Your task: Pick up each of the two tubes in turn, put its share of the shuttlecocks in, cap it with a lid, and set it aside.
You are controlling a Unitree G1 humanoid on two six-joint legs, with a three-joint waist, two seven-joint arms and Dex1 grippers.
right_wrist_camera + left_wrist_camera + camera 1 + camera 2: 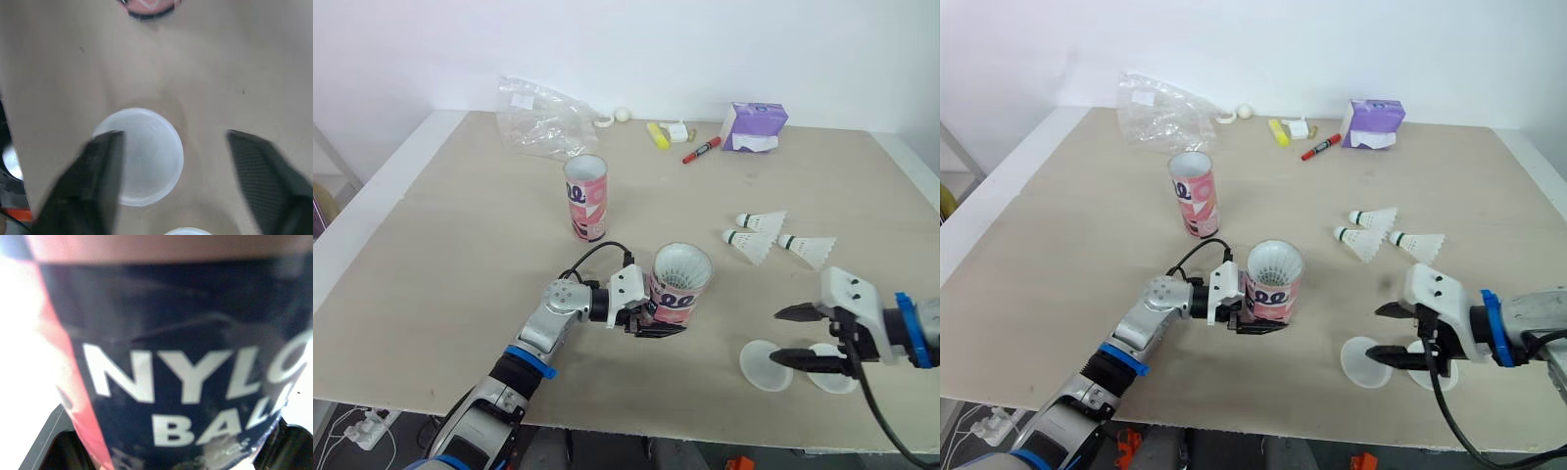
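Pinches shuttlecock-filled tube (pixel 680 284) near its base in left gripper (pixel 658 328), roughly upright, near centre. Hangs right gripper (pixel 776 336) spread just above left white lid (pixel 765 364), flat between fingers (pixel 100 181), off-centre; right arm nearer.

— What's standing?
— Near tube (pixel 678 292), pink-and-navy, uncapped, white shuttlecocks (pixel 681 262) inside; far tube (pixel 586 201) alike, behind it.
— Lying?
— Three loose shuttlecocks (pixel 756 245) at right; two white lids (pixel 766 364) in front.

Two tubes (pixel 587 199) (pixel 680 289); three loose shuttlecocks (pixel 762 219) (pixel 750 243) (pixel 809 249); two lids (pixel 765 364) (pixel 829 382); one marker (pixel 702 150); one tissue box (pixel 754 125); one plastic bag (pixel 543 119).
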